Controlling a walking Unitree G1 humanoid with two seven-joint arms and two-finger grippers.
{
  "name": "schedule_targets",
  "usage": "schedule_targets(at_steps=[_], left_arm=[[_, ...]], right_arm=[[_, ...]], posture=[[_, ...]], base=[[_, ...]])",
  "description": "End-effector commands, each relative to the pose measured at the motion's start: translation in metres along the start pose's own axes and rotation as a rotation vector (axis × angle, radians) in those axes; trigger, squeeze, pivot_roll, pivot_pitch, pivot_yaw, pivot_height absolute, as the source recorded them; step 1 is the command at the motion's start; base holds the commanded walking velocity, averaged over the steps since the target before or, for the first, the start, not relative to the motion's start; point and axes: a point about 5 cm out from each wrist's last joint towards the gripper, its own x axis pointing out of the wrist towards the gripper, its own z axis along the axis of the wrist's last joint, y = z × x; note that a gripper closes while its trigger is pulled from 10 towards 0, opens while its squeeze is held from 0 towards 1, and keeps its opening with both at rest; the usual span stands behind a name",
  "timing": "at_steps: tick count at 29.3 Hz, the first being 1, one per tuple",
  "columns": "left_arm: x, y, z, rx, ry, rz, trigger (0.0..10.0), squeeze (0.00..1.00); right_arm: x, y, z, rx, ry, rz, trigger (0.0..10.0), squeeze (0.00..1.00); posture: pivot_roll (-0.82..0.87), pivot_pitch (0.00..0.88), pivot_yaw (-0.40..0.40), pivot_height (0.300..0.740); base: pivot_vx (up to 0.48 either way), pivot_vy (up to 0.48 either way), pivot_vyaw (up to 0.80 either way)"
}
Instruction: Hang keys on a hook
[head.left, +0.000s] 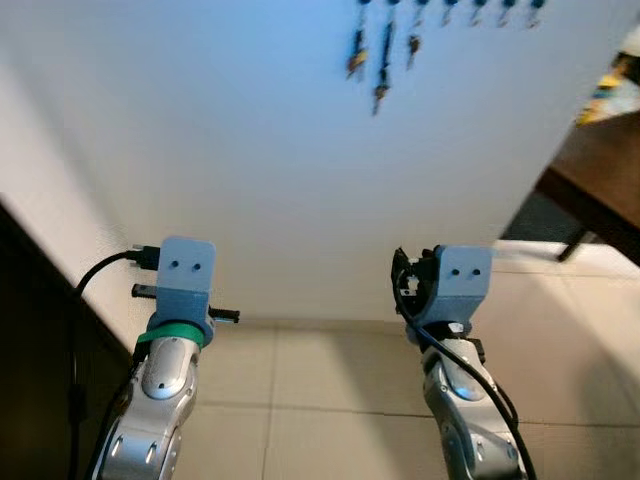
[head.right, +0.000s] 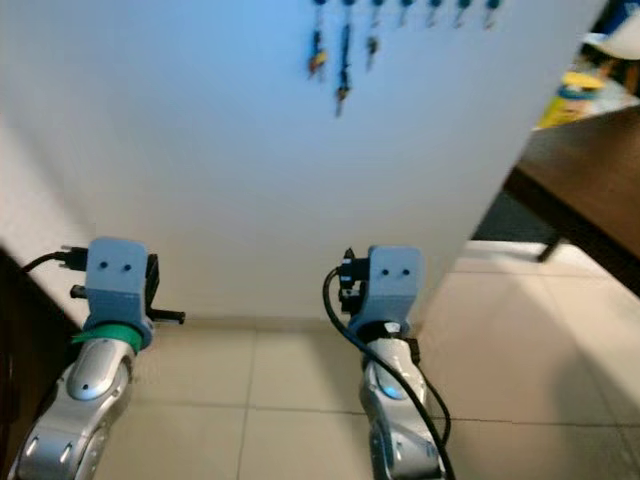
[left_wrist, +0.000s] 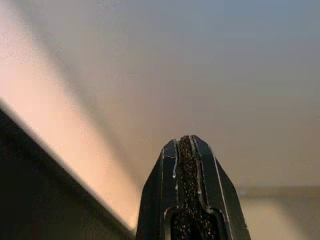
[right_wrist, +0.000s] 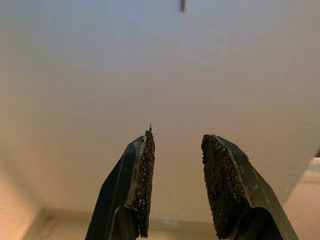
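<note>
Right gripper (right_wrist: 177, 185) stands released, its two rough black pads apart with bare wall showing between them and nothing held. Left gripper (left_wrist: 189, 192) is clenched, its pads pressed flat together on nothing. Both arms rise from the lower edge of the head views, forearms roughly parallel and well apart, each blue wrist housing pointing toward the white wall (head.left: 260, 160) just above where it meets the floor. The left wrist carries a green band, and a black cable loops off it to the left; another black cable runs down along the right forearm.

High on the wall, near the top edge of the head views, a row of hooks (head.left: 450, 8) runs sideways. Three bunches of keys (head.left: 383, 60) hang from the leftmost hooks, the middle one hanging lowest; the hooks to their right look bare. The keys are well above and apart from both grippers.

Below, the tiled floor (head.left: 330, 390) lies open between the arms. A dark edge (head.left: 40, 330) borders the space on the left. On the right the wall ends at a corner, and a dark wooden table (head.left: 605, 170) stands beyond it.
</note>
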Motion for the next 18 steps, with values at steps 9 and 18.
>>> schedule_targets(at_steps=[9, 18], left_arm=[[0.002, -0.007, 0.002, -0.077, 0.047, -0.065, 10.0, 0.00], [0.008, -0.007, 0.008, -0.043, 0.060, -0.143, 10.0, 0.00]], right_arm=[[0.001, -0.005, 0.001, 0.004, -0.011, -0.019, 10.0, 0.00], [0.007, -0.004, 0.009, -0.006, -0.049, -0.011, 10.0, 0.00]], posture=[[-0.13, 0.022, 0.086, 0.740], [-0.13, 0.018, 0.088, 0.740]], base=[[-0.075, 0.000, -0.60], [0.000, 0.000, -0.80]])
